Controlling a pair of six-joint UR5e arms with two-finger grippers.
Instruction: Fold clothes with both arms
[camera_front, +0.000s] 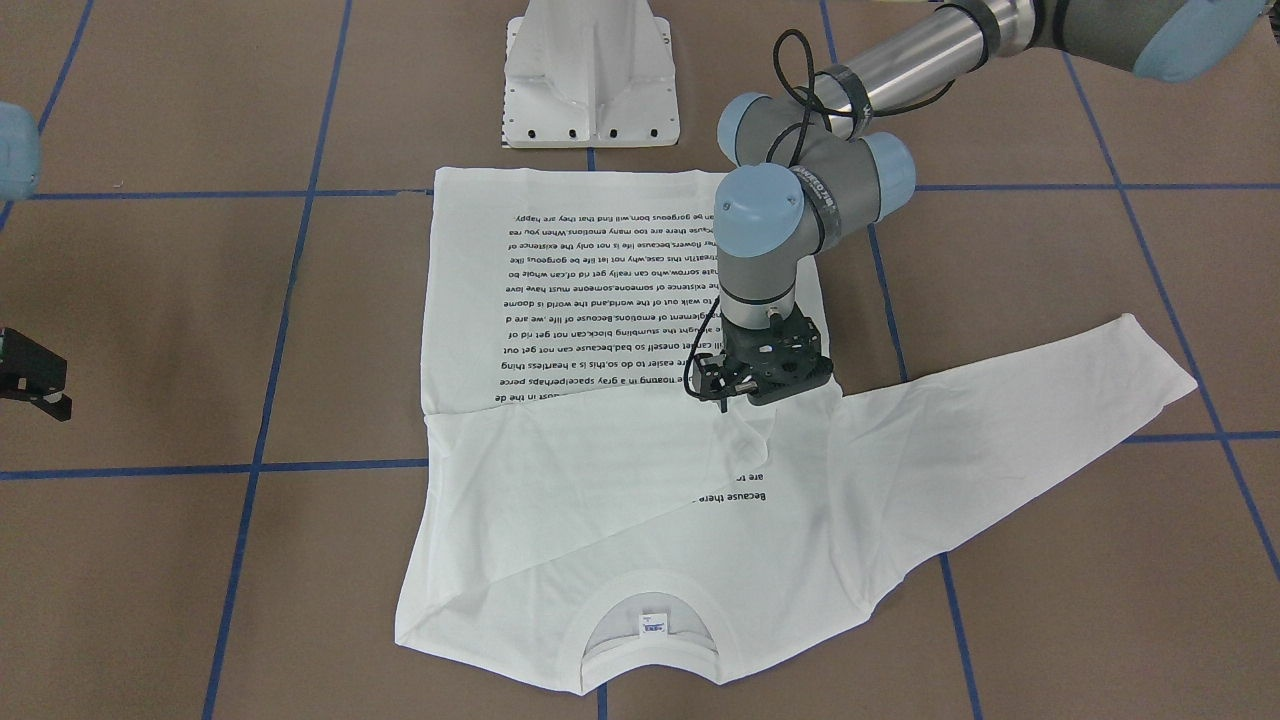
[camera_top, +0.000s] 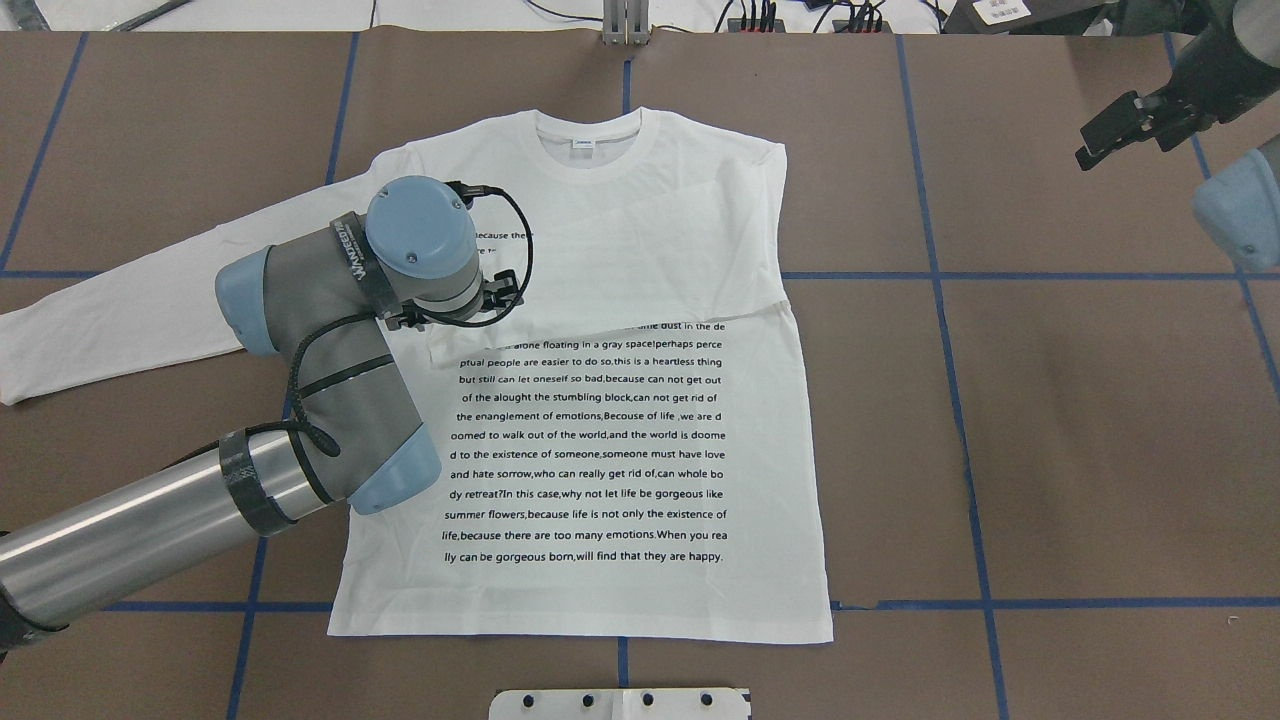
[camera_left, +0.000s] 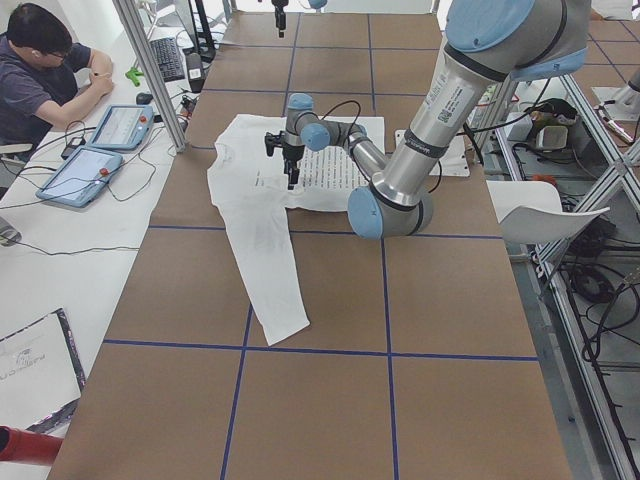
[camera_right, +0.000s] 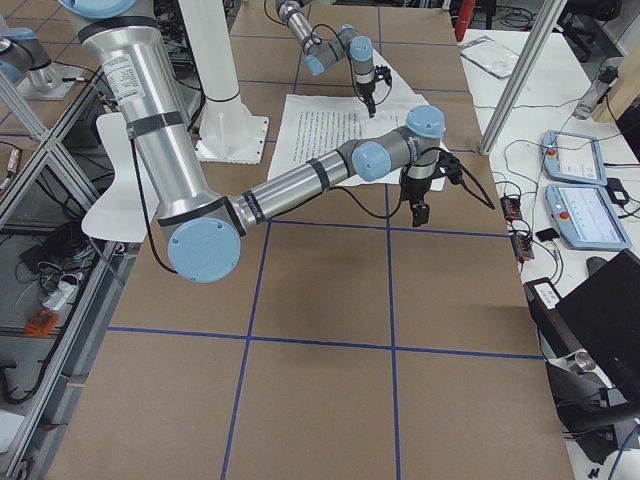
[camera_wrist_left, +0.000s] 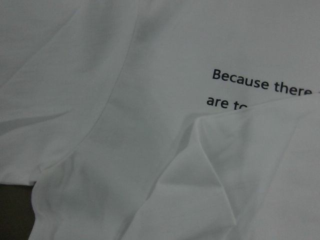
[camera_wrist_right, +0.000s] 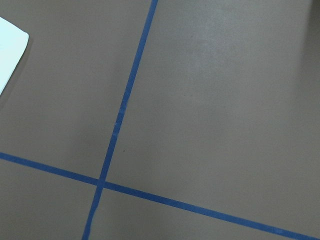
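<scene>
Brown bench (camera_top: 1050, 400): T-shirt (camera_top: 650, 230) flat, unfolded sleeve (camera_top: 120, 310) stretches toward left edge, nearest left gripper (camera_front: 750, 395), open and empty. Right gripper (camera_top: 1110, 130) empty, well apart.

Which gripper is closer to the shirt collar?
Left. The left gripper hovers over the T-shirt, short of its collar; the right gripper hangs off the shirt, over the table.

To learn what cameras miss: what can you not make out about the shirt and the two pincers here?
- Left pincer: jaws partly hidden under its own body in the overhead view; open, not gripping the shirt.
- Right pincer: small overhead, cut by the front view's edge; open or shut unclear.
- Neck label: too small to read.
</scene>
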